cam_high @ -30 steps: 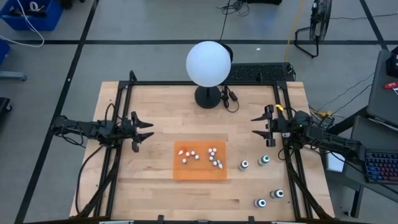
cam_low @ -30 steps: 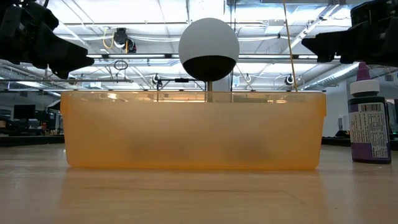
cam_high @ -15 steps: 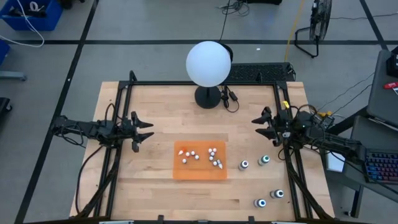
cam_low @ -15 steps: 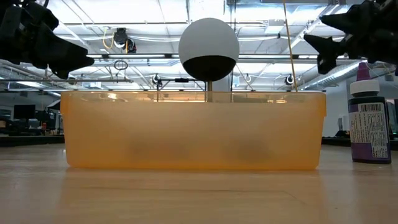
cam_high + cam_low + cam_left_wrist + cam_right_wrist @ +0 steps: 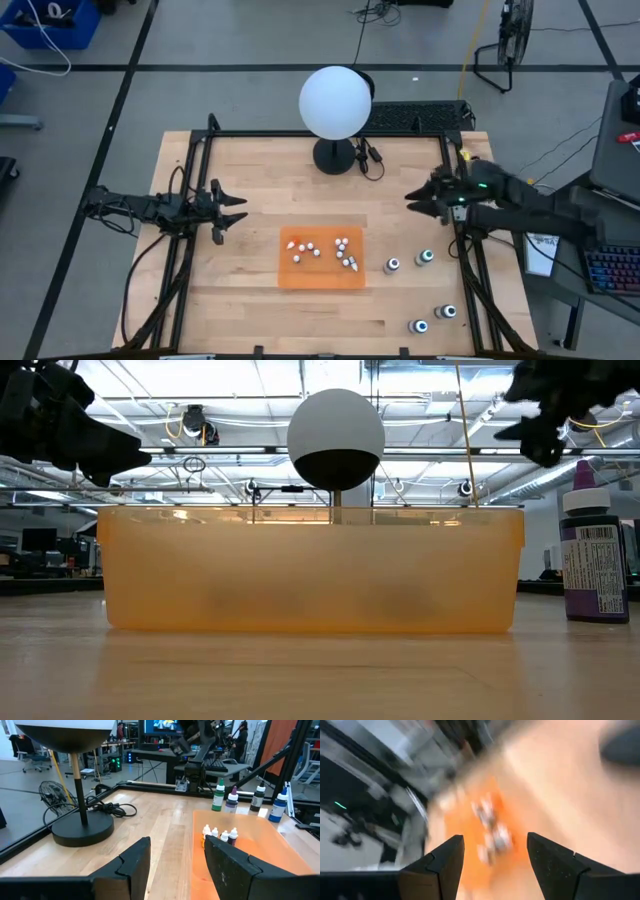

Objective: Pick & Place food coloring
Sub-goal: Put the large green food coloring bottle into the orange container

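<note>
Several tiny whitish food coloring bottles (image 5: 320, 248) stand inside an orange tray (image 5: 300, 275) at the table's middle; the left wrist view shows them too (image 5: 220, 834). Slightly bigger dark bottles with white-ringed tops (image 5: 393, 265) (image 5: 446, 312) stand on the wood to the tray's right; one purple bottle (image 5: 593, 560) shows in the low view. My left gripper (image 5: 240, 208) hovers open left of the tray, level, nothing between its fingers (image 5: 135, 865). My right gripper (image 5: 415, 203) hangs open high over the table's right side (image 5: 530, 410), also holding nothing.
A white globe lamp (image 5: 335, 102) stands on a black base (image 5: 335, 157) at the far middle, its cable beside it. A black frame (image 5: 190, 180) runs along the table's left, far and right sides. Bare wood lies between each gripper and the tray.
My right gripper has risen well above the table's right side and rolled about its own axis, staying open. My left gripper and all bottles have kept still.
</note>
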Motion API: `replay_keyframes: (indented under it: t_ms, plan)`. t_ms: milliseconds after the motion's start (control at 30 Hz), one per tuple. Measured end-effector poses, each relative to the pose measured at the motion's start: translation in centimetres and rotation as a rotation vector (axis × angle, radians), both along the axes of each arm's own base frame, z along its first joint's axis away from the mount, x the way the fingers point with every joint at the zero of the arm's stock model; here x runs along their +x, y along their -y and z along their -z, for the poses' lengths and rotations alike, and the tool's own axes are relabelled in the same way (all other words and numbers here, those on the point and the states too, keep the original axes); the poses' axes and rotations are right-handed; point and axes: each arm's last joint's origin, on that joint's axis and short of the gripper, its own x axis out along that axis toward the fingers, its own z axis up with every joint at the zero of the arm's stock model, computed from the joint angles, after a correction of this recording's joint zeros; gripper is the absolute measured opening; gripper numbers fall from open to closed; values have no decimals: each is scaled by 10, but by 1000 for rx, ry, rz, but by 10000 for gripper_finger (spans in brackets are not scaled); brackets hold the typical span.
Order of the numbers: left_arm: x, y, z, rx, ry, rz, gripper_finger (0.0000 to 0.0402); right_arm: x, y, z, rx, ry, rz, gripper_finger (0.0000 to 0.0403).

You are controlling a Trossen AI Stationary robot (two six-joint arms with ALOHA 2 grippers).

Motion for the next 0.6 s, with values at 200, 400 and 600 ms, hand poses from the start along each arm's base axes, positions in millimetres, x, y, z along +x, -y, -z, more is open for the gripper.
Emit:
replay_keyframes:
  t_ms: [200, 400, 600]
  plan:
    - [0, 0, 0, 0, 0, 0, 187, 25, -9, -34, 279, -590, -12, 203]
    - [0, 0, 0, 0, 0, 0, 186, 44, -29, -22, 396, -1117, 73, 197]
    - [0, 0, 0, 0, 0, 0, 186, 58, -51, 3, 374, -1280, 81, 197]
